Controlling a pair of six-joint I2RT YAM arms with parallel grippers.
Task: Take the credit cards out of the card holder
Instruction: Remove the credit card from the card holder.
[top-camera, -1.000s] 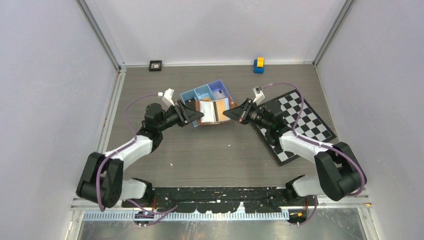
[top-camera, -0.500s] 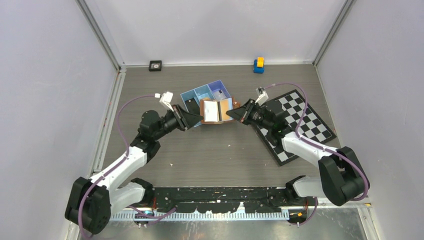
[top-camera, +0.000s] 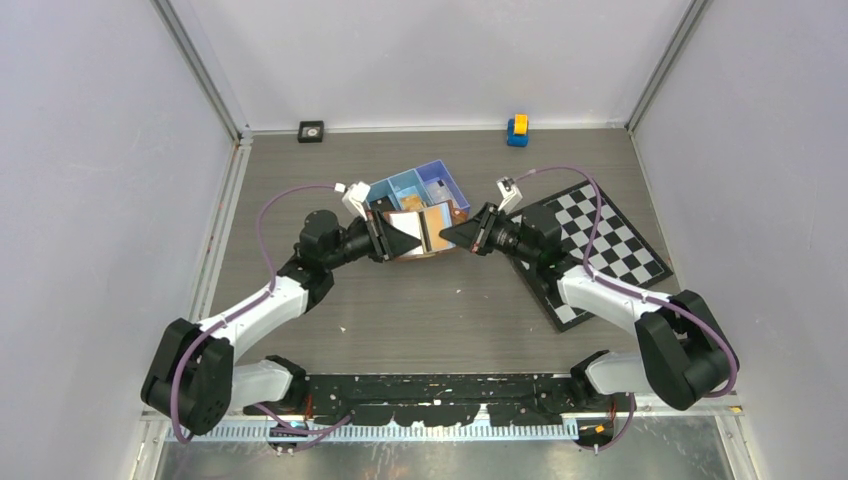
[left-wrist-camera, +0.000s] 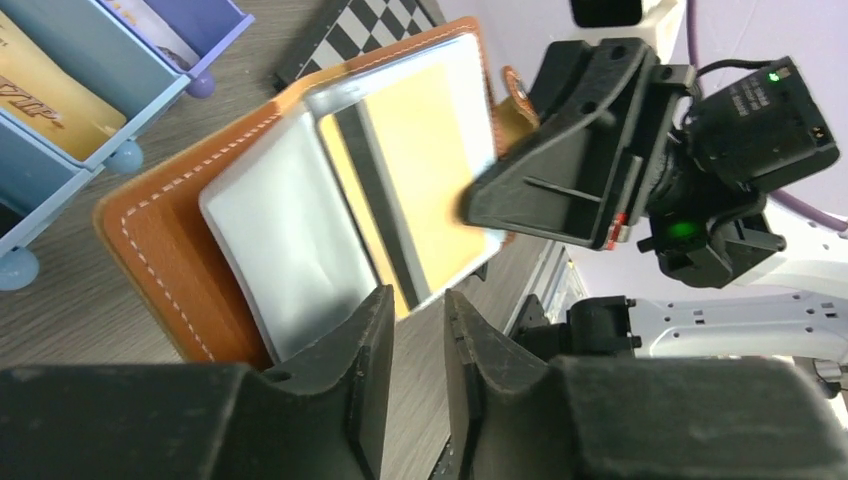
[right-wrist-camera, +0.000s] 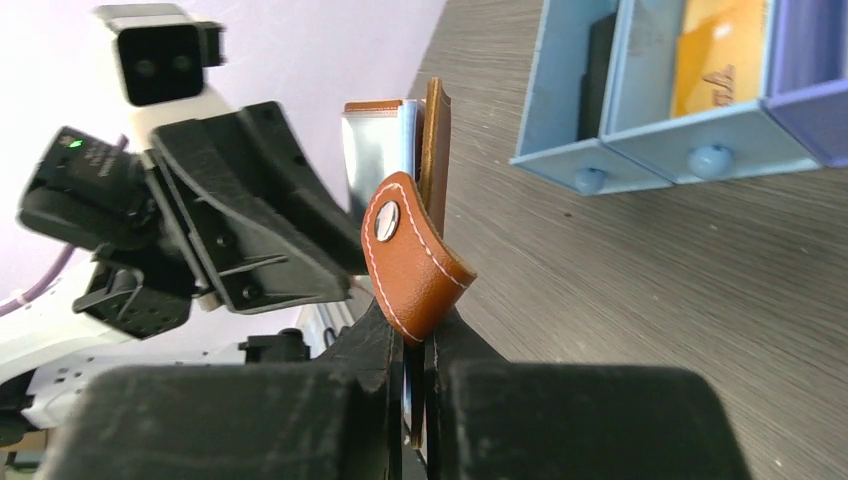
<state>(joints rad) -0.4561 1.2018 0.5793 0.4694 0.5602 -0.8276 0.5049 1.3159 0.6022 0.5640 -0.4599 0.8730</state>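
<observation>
**A:** What's different from a second ago?

**B:** The left arm. The left claw (left-wrist-camera: 418, 300) was at the left edge of the open card holder (left-wrist-camera: 150, 235), drew back a little, and has now swung in over the holder's left half. Its fingers narrowed on the way.

**A:** So it's going for a card?

**B:** I'd say so. The orange card (left-wrist-camera: 430, 150) hasn't left its pocket, so that one isn't out yet.

**A:** And the left claw's grip?

**B:** The fingers are partly open, with a clear gap between them. The edges of the whitish pocket (left-wrist-camera: 280, 240) and the orange card run towards that gap. I can't tell if anything is pinched.

**A:** Where's the holder?

**B:** It's spread open between the two claws, just in front of the blue tray (top-camera: 400, 187).

**A:** And on the right?

**B:** The right claw (right-wrist-camera: 415, 330) is clamped on the holder's right cover, beside the strap (right-wrist-camera: 410, 250), unchanged.
</observation>
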